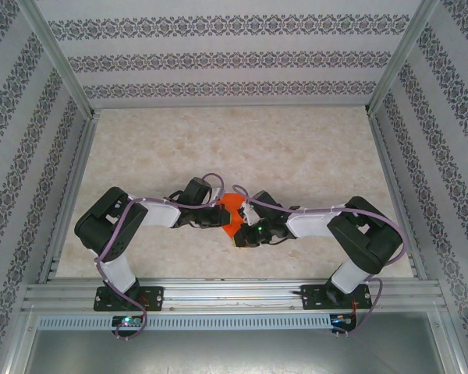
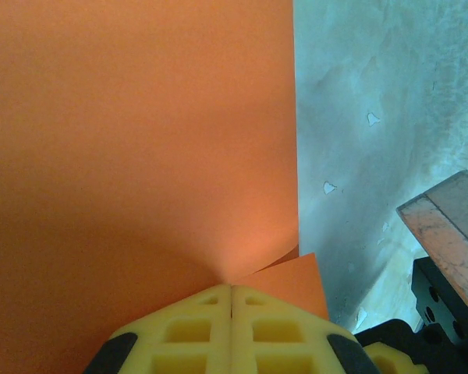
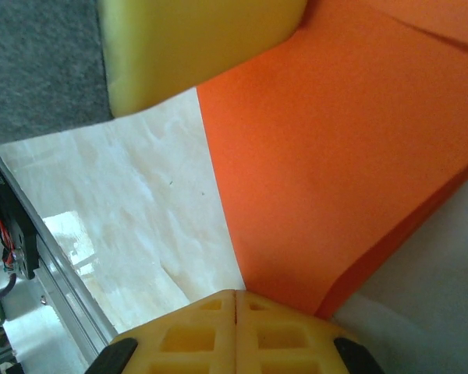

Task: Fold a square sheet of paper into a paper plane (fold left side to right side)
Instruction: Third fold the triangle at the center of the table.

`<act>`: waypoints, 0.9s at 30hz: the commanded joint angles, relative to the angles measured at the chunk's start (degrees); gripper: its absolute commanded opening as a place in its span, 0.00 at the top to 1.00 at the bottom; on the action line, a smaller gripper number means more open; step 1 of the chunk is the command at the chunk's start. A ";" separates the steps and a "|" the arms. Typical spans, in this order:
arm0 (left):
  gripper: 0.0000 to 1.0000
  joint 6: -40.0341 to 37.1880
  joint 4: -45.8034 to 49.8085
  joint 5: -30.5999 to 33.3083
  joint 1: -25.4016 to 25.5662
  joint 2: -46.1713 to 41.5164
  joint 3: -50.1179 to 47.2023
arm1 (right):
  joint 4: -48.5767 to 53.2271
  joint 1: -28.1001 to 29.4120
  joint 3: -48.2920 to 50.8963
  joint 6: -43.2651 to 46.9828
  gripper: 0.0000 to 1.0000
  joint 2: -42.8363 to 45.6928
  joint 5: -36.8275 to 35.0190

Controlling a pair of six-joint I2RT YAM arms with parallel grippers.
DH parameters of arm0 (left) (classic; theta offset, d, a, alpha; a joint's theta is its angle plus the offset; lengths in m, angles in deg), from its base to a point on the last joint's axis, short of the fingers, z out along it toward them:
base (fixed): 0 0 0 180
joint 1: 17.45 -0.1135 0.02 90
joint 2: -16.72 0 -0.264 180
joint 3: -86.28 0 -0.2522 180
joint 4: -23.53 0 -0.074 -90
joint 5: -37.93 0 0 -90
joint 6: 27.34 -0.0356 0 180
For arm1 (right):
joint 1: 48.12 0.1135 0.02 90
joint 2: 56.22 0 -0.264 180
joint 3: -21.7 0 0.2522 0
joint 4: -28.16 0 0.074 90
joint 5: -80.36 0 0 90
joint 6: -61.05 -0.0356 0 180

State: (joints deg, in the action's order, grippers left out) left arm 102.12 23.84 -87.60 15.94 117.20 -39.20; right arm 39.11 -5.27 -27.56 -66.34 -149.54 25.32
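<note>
- Left gripper (image 2: 232, 290): yellow fingers pressed flat together, no gap at the seam. The near edge of the square sheet of paper (image 2: 140, 140) runs into the tips, so we read it as pinched.
- Right gripper (image 3: 235, 294): likewise closed tight, with a corner of the sheet (image 3: 335, 156) drawn into the tips. We judge that it holds the paper too.
- From above, the two grippers (image 1: 210, 214) (image 1: 248, 231) meet over the sheet (image 1: 232, 214), one on its left and one on its right, nearly touching.
- Why held so, in our judgement: one arm anchors a side while the other carries the opposite side across. That suits a left-to-right fold.
- The sheet is not flat. A small flap (image 2: 296, 273) turns up beside the left tips, and a darker second layer (image 3: 390, 249) shows under the right-hand part.
- No dart shape yet; the fold looks early.
- Around the sheet: bare pale table (image 1: 296, 156) on all sides.
- Towards the arm bases runs an aluminium rail (image 3: 54, 257).
- Purple cables (image 1: 218, 181) arch over the sheet's far side.
- In the way: the left gripper's finger (image 3: 195, 47) crowds the sheet's left edge. The close wrists leave little room to sweep paper across.
</note>
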 commanded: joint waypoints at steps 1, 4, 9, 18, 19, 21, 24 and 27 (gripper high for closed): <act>0.98 -1.50 3.87 1.95 0.63 1.64 0.26 | 1.14 -0.75 -0.27 -0.31 0.94 -1.11 -1.03; 0.98 -1.49 3.76 2.01 0.63 1.64 0.28 | 1.22 -0.91 -0.09 -0.49 0.94 -1.08 -1.03; 0.98 -1.58 3.70 1.88 0.63 1.28 0.36 | 1.31 -1.46 0.85 -0.76 0.94 -1.49 -0.86; 0.91 -1.60 3.70 2.45 0.64 -2.11 0.63 | 1.47 -2.42 1.84 -0.15 1.00 -4.09 0.20; 0.90 -1.58 3.70 2.63 0.63 -2.84 0.71 | 1.62 -2.51 1.84 -0.08 1.00 -4.31 0.13; 0.87 -1.63 4.10 2.92 0.54 -4.48 0.90 | 1.71 -2.59 2.01 0.08 1.00 -4.72 -0.06; 0.82 -2.26 5.84 3.99 0.36 -7.51 1.53 | 1.71 -2.60 2.11 0.21 1.00 -5.20 -0.42; 0.76 -2.98 7.48 5.69 -0.13 -11.30 1.64 | 1.67 -2.60 2.02 0.38 1.00 -5.37 -0.66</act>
State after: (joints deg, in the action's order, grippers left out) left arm 101.01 28.32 -84.32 15.92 109.40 -39.07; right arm 37.82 -7.68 -27.45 -66.73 -151.70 29.86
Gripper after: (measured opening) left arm 0.230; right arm 0.046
